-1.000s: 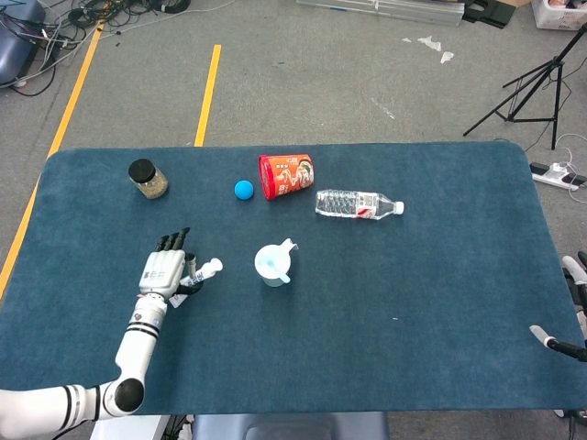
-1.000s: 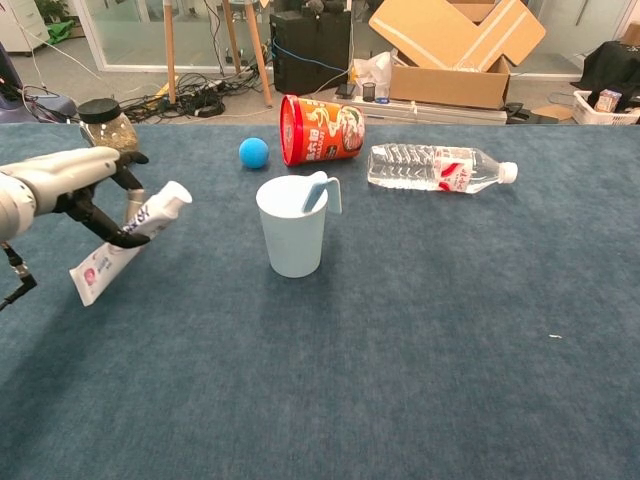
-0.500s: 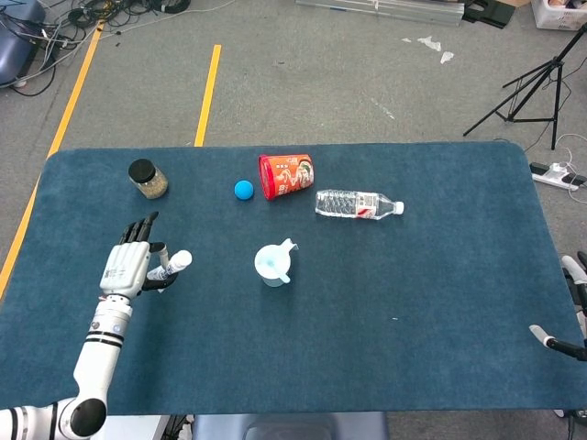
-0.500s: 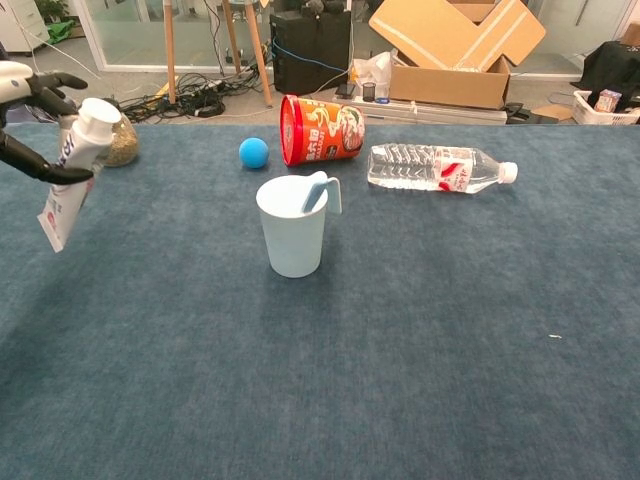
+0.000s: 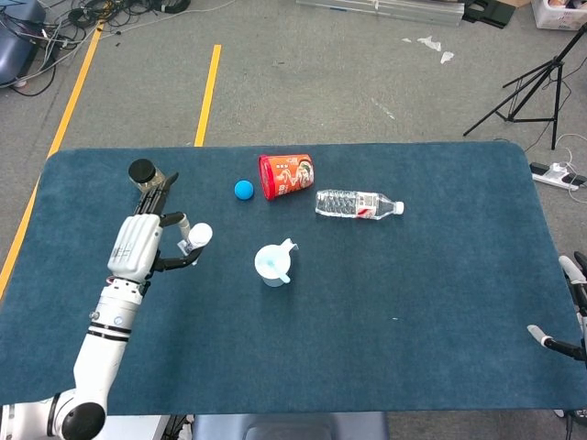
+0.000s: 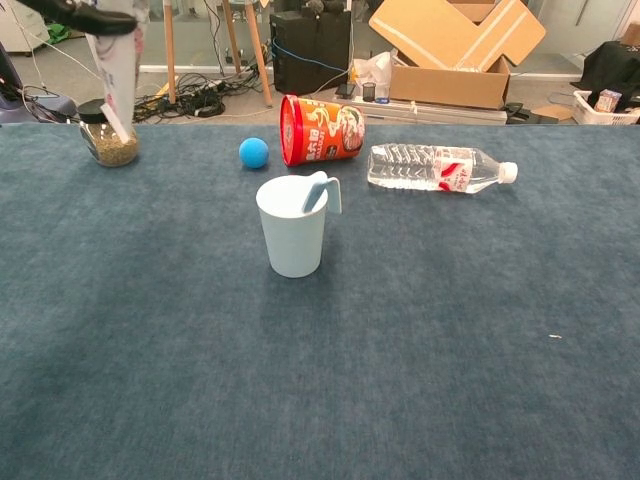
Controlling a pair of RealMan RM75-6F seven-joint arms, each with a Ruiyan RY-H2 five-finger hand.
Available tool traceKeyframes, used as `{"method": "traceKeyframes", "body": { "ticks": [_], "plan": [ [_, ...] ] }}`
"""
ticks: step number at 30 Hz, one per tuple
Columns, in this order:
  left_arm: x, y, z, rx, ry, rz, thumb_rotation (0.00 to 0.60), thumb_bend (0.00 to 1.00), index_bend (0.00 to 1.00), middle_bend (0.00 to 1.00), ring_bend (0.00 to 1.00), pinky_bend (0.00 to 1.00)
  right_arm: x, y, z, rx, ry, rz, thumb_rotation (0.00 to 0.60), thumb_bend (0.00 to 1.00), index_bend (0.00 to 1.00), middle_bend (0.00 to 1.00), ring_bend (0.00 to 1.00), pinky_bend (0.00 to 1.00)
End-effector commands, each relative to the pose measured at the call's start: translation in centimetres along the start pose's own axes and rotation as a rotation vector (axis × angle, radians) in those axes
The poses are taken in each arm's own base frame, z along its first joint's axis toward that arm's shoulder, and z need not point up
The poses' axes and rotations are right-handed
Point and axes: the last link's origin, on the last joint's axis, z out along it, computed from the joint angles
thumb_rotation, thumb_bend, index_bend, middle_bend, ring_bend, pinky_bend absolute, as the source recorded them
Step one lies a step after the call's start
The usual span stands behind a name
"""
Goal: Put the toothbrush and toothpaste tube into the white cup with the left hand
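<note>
Nearest me, I see my left hand raised above the blue felt-covered table, its thumb and fingers pinching the white toothpaste tube, which hangs cap-up and well left of the white plastic cup. The toothbrush's pale blue handle leans out over that cup's rim. My right hand shows only as fingertips at the table's right edge, so I cannot tell its state; farther back lie a clear plastic water bottle, a red noodle tub on its side and a small blue ball.

jar, blue ball, noodle cup, water bottle
</note>
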Motion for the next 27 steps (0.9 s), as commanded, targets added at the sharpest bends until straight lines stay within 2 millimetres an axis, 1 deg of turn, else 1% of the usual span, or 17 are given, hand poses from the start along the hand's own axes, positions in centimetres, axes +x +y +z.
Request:
{"method": "traceKeyframes", "body": {
  "ticks": [1,6,9,15,22,27],
  "plan": [
    [-0.9,1.7,0.9,-0.038,-0.004,-0.076,0.600,0.30,0.62,0.01,0.00,0.00,0.1,0.0,0.0,0.000,0.001,0.002,0.600,0.00,0.00,0.00,0.00,0.36],
    [-2.6,2.9,1.9,-0.045,-0.039,-0.146,0.600,0.30,0.62,0.01,0.00,0.00,0.2,0.1,-0.1,0.001,0.003,0.007,0.600,0.00,0.00,0.00,0.00,0.36],
    [-4.1,3.5,2.5,-0.048,-0.064,-0.183,0.600,0.30,0.62,0.01,0.00,0.00,0.2,0.2,-0.1,0.002,0.004,0.010,0.600,0.00,0.00,0.00,0.00,0.36],
    [-6.6,4.7,3.9,-0.058,-0.089,-0.214,0.600,0.30,0.61,0.01,0.00,0.00,0.3,0.2,-0.1,0.003,0.003,0.014,0.600,0.00,0.00,0.00,0.00,0.36],
    [-7.9,6.2,5.3,-0.083,-0.067,-0.215,0.600,0.30,0.61,0.01,0.00,0.00,0.5,0.3,-0.1,0.006,0.003,0.023,0.600,0.00,0.00,0.00,0.00,0.36],
    [-9.0,6.6,6.2,-0.075,-0.069,-0.226,0.600,0.30,0.61,0.01,0.00,0.00,0.5,0.4,-0.1,0.007,0.001,0.028,0.600,0.00,0.00,0.00,0.00,0.36]
  ]
}}
